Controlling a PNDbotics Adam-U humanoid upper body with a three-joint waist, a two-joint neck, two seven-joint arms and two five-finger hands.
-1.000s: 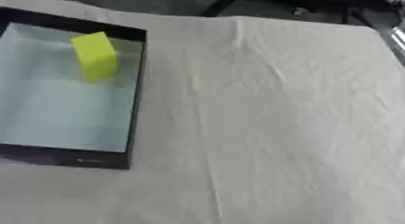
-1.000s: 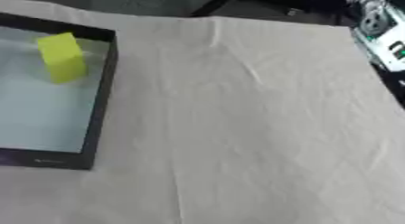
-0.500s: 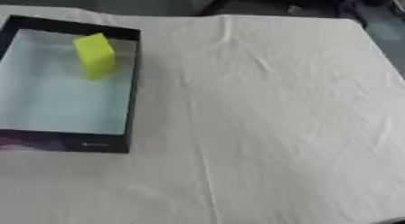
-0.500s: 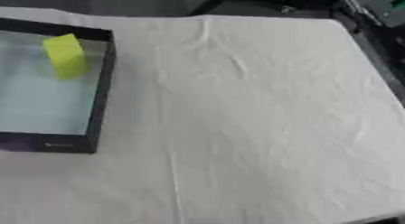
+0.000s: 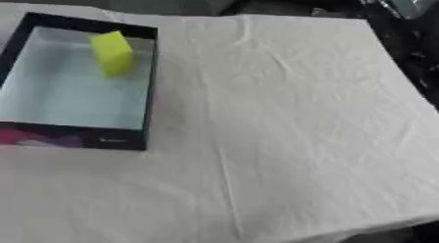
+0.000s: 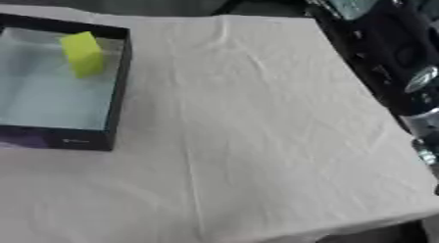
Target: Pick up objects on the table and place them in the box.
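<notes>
A black-walled box [image 5: 151, 85] with a pale floor sits at the left of the table. A yellow block [image 5: 112, 53] stands inside it near the far right corner. No loose object shows on the white cloth. My right arm [image 6: 403, 56], black with silver joints, runs down the right edge of the right eye view, off the table's side. Its lower end [image 6: 424, 149] is cut by the picture's edge, and I cannot make out the hand there. My left hand shows in neither view.
A wrinkled white cloth [image 5: 291, 119] covers the table. Its front edge and right corner [image 5: 411, 220] show at the bottom right. Dark equipment and the part of my right arm with a green light [image 6: 352, 1] lie beyond the far right corner.
The whole picture has shifted, so the camera has moved. The table's front edge and more of my right arm now show. The box and yellow block keep their places.
</notes>
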